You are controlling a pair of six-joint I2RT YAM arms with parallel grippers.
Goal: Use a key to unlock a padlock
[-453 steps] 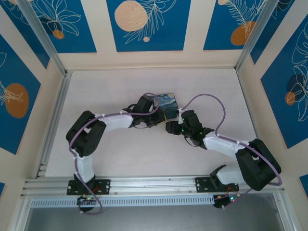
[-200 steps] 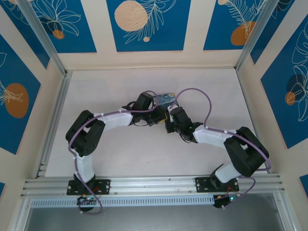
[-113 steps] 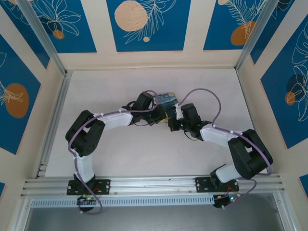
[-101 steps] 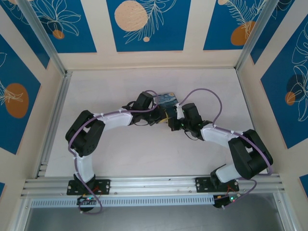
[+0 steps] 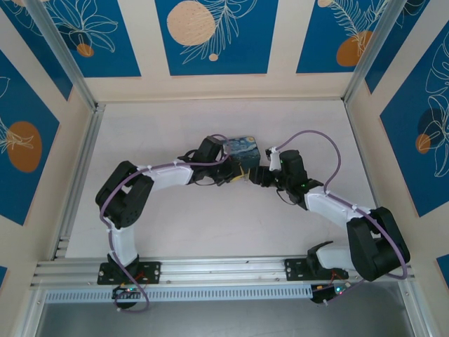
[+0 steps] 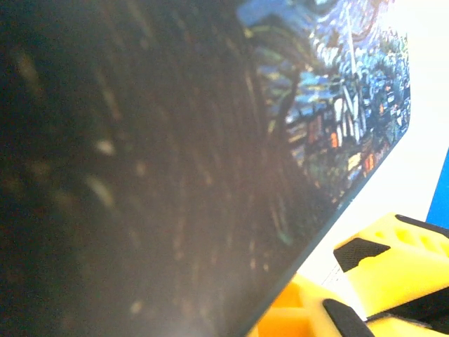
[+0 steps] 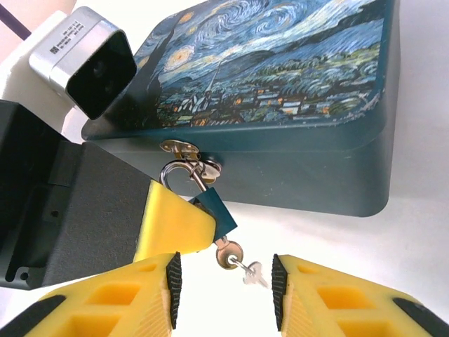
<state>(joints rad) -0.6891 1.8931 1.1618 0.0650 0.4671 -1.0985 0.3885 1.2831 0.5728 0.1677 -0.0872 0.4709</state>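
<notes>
Around key (image 7: pixel 229 253), right end effector (image 7: pixel 224 278) half-open

The left arm (image 5: pixel 168 177) stands up from its base, folds at the elbow and lays its forearm rightward toward the middle. There the left gripper (image 5: pixel 237 174) has its fingers (image 7: pixel 172 225) pressed closed (one yellow finger is seen from the right wrist, below the left wrist's grey camera (image 7: pixel 84 63)). The right arm (image 5: pixel 330 203) mirrors it, elbow out to the right and forearm stretched leftward. The right gripper (image 7: pixel 224 281) faces the left one from close by, its fingers parted with a clear gap.
</notes>
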